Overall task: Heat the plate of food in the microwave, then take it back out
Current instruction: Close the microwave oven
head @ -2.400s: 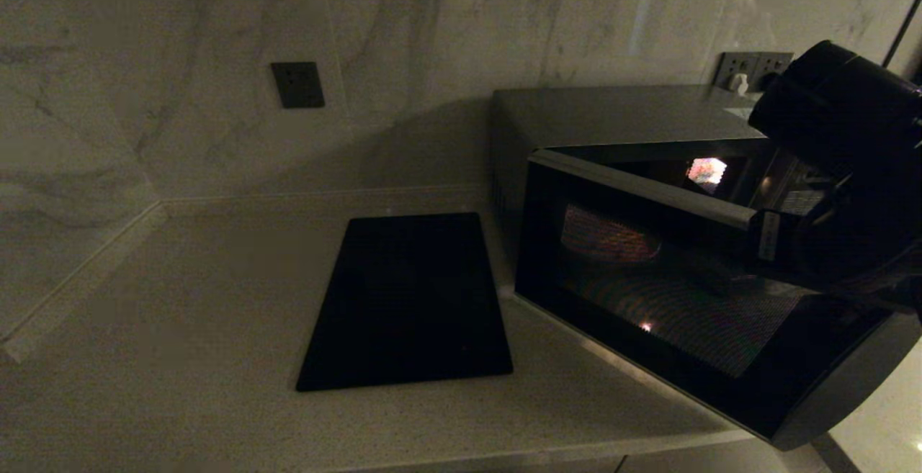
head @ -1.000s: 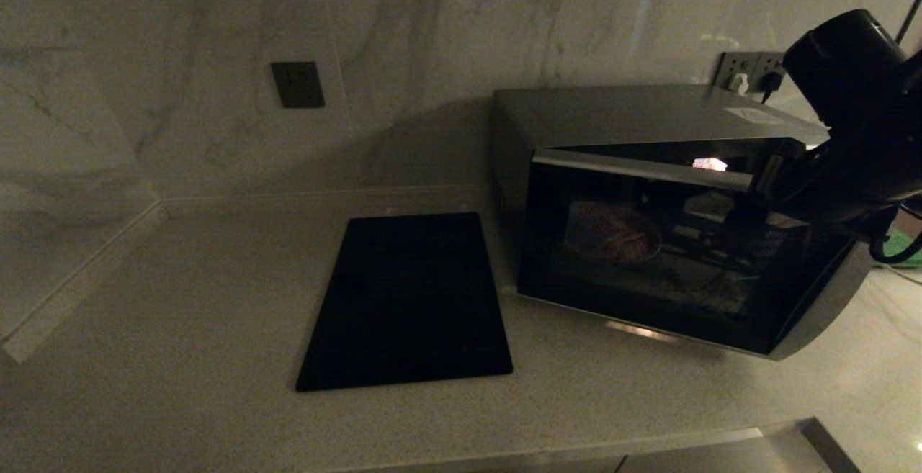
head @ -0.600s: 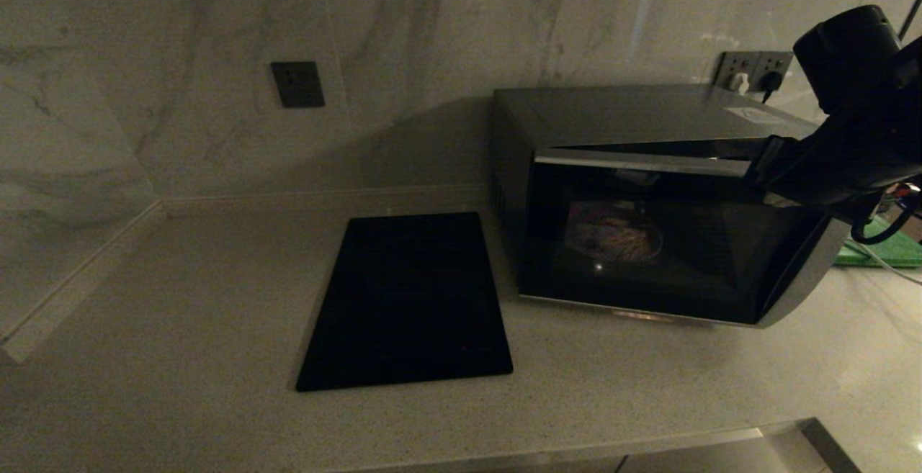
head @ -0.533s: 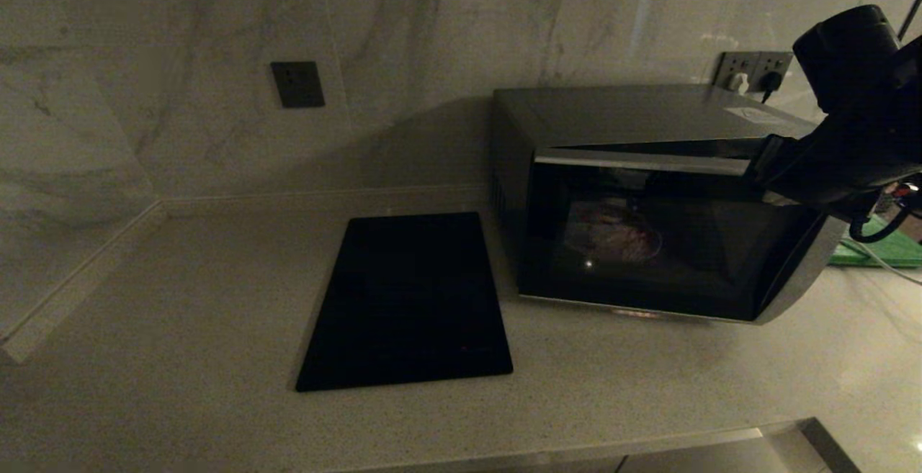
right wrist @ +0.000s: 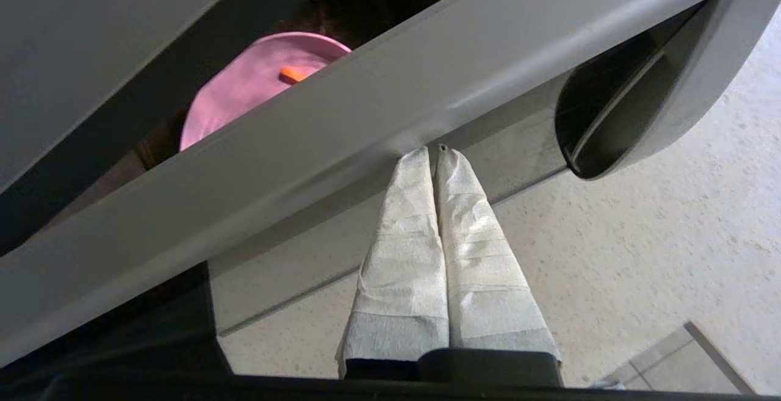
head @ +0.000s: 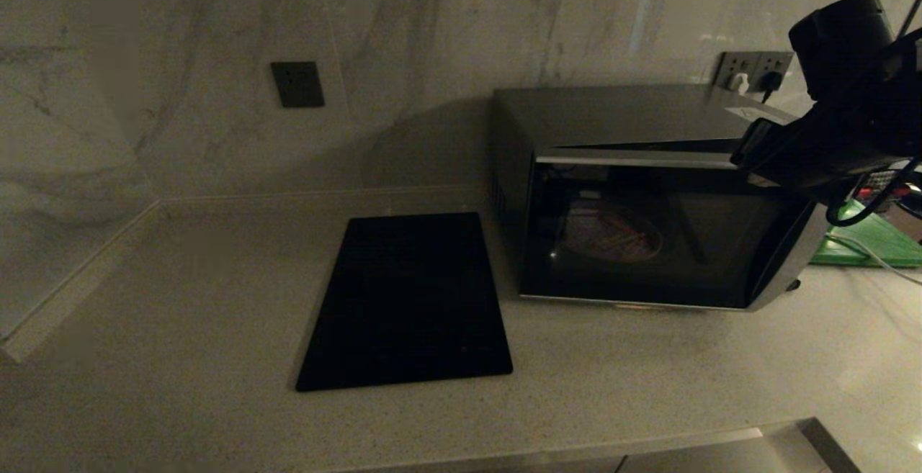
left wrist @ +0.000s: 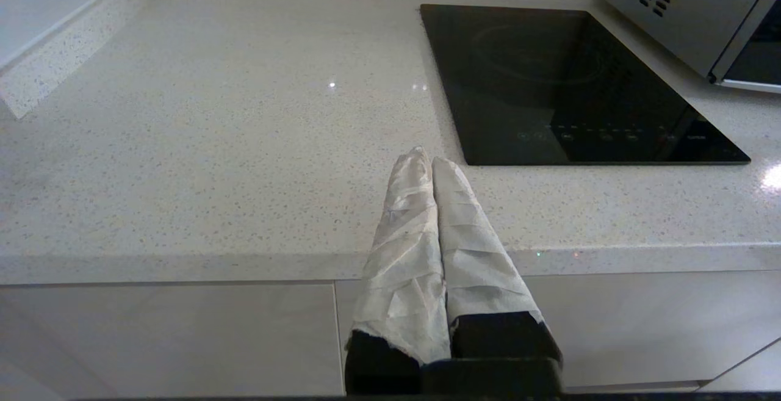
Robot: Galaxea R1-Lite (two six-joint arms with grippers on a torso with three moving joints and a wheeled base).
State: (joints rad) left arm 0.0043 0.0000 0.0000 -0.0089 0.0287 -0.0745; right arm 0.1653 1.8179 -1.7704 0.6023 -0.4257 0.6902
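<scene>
The microwave (head: 634,199) door (head: 648,242) has swung from well ajar to nearly shut over the last two seconds or so; a narrow gap remains along its top edge in the head view. The right gripper (right wrist: 434,151) has its taped fingers pressed together, holding nothing, with the tips against the door's silver handle band (right wrist: 341,138) (contact looks like a push, not a grasp). The plate of food (right wrist: 256,86) sits inside the cavity, visible as a lilac rim with one orange stick through the gap in the right wrist view and dimly through the dark glass in the head view.

Status: loading is done and the door-closing step is almost complete. The latch does not yet appear engaged, so a further push on the handle side is likely required before heating can start.

The left gripper (left wrist: 425,160) is parked at the counter edge, beside the black cooktop (left wrist: 567,83), fingers closed and empty.
</scene>
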